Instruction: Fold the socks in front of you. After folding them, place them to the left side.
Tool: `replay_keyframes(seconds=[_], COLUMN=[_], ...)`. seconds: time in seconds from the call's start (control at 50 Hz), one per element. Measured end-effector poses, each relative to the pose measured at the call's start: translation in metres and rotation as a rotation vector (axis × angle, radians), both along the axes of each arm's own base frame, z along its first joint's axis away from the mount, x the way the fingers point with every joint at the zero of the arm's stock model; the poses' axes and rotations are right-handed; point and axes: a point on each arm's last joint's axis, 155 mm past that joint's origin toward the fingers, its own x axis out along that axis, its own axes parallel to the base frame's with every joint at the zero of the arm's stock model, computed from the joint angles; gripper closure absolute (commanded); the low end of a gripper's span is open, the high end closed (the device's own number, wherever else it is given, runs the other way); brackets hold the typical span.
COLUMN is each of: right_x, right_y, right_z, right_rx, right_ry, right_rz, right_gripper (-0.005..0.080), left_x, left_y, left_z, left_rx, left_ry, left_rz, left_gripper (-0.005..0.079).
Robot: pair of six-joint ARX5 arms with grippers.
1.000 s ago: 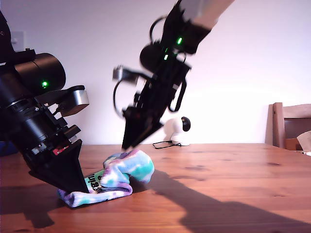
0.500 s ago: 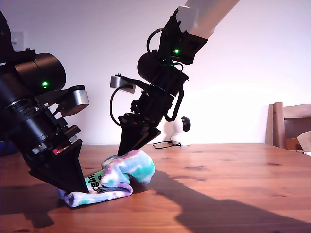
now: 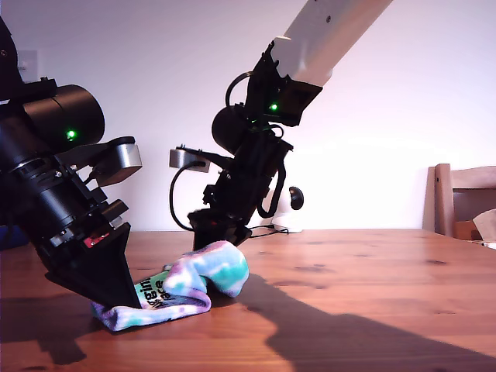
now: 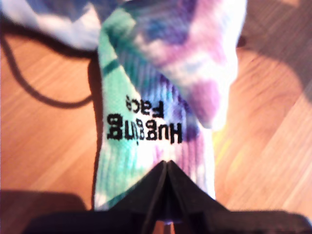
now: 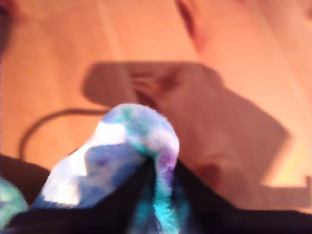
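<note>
Exterior view: the tie-dye sock (image 3: 190, 287) lies bunched on the wooden table (image 3: 372, 287), at about seven o'clock in that view, one end flat on the wood and the other humped up. My first claw (image 3: 128, 298) presses down at the flat end, at about eight o'clock from the hump; my second claw (image 3: 221, 232) sits on the hump at its twelve o'clock.

In the first wrist view my first claw (image 4: 165, 168) is pinched together on the ribbed cuff of the sock (image 4: 161, 87), just below black lettering printed on the fabric, no gap showing between the tips. In the second wrist view, which is blurred, my second claw (image 5: 156, 170) is closed on a fold of the sock (image 5: 131, 141), the cloth squeezed up between the tips. A chair (image 3: 463, 200) stands at three o'clock in the exterior view.
</note>
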Motion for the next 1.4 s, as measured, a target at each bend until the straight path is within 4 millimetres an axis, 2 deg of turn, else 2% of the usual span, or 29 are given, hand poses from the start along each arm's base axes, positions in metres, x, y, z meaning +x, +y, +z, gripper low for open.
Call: replay_keyframes(seconds=[0.18, 0.38, 0.72, 0.8, 0.9, 1.06, 1.16, 1.3, 1.4], right_x=[0.011, 0.029, 0.054, 0.059, 0.061, 0.068, 0.073, 0.087, 0.1], right_y=[-0.017, -0.047, -0.106, -0.114, -0.118, -0.12, -0.118, -0.113, -0.108], right_z=[0.007, 0.021, 0.02, 0.02, 0.02, 0.023, 0.028, 0.051, 0.073], right_rx=[-0.091, -0.189, -0.279, -0.286, -0.287, -0.279, -0.27, -0.22, -0.176], right_ry=[-0.038, -0.079, -0.089, -0.093, -0.091, -0.115, -0.139, -0.181, -0.224], right_rz=[-0.045, -0.104, -0.221, -0.239, -0.247, -0.261, -0.267, -0.311, -0.334], right_gripper=[0.0762, 0.0762, 0.0762, 0.0762, 0.0733, 0.0608, 0.0592, 0.0591, 0.055], left_x=[0.002, 0.003, 0.004, 0.004, 0.004, 0.004, 0.004, 0.004, 0.004], left_y=[0.002, 0.004, 0.007, 0.007, 0.007, 0.007, 0.007, 0.007, 0.007], left_z=[0.0, -0.001, -0.002, -0.001, -0.002, -0.002, -0.002, -0.002, -0.002], left_rx=[0.021, 0.038, 0.061, 0.066, 0.071, 0.072, 0.072, 0.072, 0.072], left_ry=[-0.01, -0.02, -0.026, -0.028, -0.031, -0.031, -0.031, -0.03, -0.03], left_rz=[0.004, 0.008, 0.014, 0.015, 0.015, 0.015, 0.015, 0.015, 0.015], left_gripper=[0.0764, 0.0764, 0.0764, 0.0764, 0.0764, 0.0764, 0.0764, 0.0764, 0.0764])
